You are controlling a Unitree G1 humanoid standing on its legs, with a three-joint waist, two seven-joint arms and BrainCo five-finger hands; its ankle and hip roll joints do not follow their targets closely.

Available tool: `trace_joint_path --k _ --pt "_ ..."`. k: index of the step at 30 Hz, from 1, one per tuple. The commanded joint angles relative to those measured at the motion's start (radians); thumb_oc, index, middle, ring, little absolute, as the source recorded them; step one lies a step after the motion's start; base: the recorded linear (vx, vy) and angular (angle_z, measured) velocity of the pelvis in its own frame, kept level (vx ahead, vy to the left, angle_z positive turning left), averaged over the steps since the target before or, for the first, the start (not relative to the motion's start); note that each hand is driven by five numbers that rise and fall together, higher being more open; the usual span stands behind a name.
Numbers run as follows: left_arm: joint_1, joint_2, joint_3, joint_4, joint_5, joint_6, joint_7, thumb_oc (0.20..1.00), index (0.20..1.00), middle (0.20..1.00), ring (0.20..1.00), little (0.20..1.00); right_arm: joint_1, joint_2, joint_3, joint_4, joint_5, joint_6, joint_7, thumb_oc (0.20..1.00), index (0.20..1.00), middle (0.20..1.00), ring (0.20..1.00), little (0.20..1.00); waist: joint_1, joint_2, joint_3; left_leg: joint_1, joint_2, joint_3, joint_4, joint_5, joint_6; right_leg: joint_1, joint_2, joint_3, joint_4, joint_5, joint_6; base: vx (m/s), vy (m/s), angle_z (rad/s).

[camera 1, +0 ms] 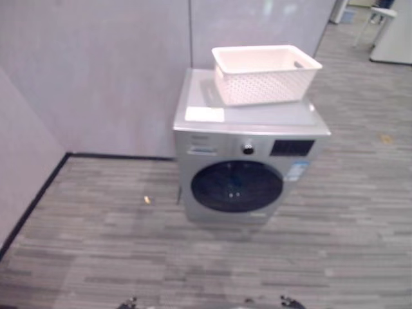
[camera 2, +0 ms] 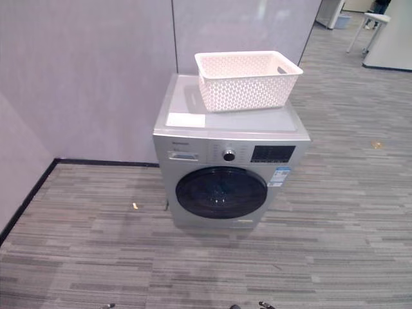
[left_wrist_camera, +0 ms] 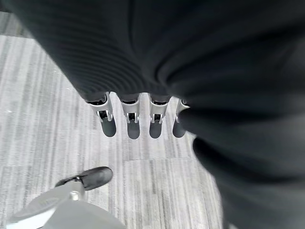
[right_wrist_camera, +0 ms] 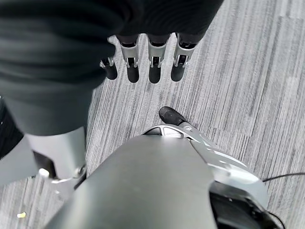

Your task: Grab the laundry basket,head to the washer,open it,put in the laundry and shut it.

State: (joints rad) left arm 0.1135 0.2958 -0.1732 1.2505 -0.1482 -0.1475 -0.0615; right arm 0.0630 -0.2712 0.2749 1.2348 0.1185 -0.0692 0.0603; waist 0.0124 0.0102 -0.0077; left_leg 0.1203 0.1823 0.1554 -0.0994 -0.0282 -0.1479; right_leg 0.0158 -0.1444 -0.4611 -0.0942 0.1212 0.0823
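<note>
A: Basket (camera 2: 248,80) sat on top of the washer (camera 2: 228,164), door (camera 2: 221,192) shut. Fits before loading or after.

B: Left hand (left_wrist_camera: 133,121) hung relaxed, holding nothing. Right hand (right_wrist_camera: 143,64) likewise. Basket contents: couldn't tell.

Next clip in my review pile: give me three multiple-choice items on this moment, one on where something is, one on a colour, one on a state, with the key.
1. Where is the laundry basket?
A. on the floor
B. on top of the washer
C. in the left hand

2. What colour is the basket?
A. white
B. blue
C. black

3. How is the washer's round door?
A. wide open
B. removed
C. shut

Key:
1 B: it stands on the washer's flat top, toward the back right.
2 A: its perforated walls are white.
3 C: the dark door sits flush in the front panel. The left hand and the right hand hang over the floor with straight fingers, holding nothing.
</note>
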Motion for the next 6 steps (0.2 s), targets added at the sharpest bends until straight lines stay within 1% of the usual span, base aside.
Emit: trace_joint_path --k 1,6 --pt "-0.093 0.017 -0.002 0.002 0.014 -0.024 0.028 1.000 1.000 1.000 1.000 1.000 -0.051 0.027 0.000 0.072 -0.014 -0.004 -0.003 1.000 1.000 1.000 1.000 1.000 0.015 -0.026 0.019 0.007 -0.037 0.015 0.019 -0.002 0.070 0.034 -0.011 0.041 0.019 -0.084 0.029 -0.03 0.031 0.17" --pt "-0.096 0.008 -0.007 -0.006 0.013 -0.026 0.035 1.000 1.000 1.000 1.000 1.000 -0.051 0.034 0.014 0.074 -0.021 0.000 -0.003 1.000 1.000 1.000 1.000 1.000 0.018 -0.030 0.016 0.007 -0.041 0.010 0.013 -0.001 0.073 0.037 -0.014 0.044 0.015 -0.082 0.032 0.00 0.004 0.02"
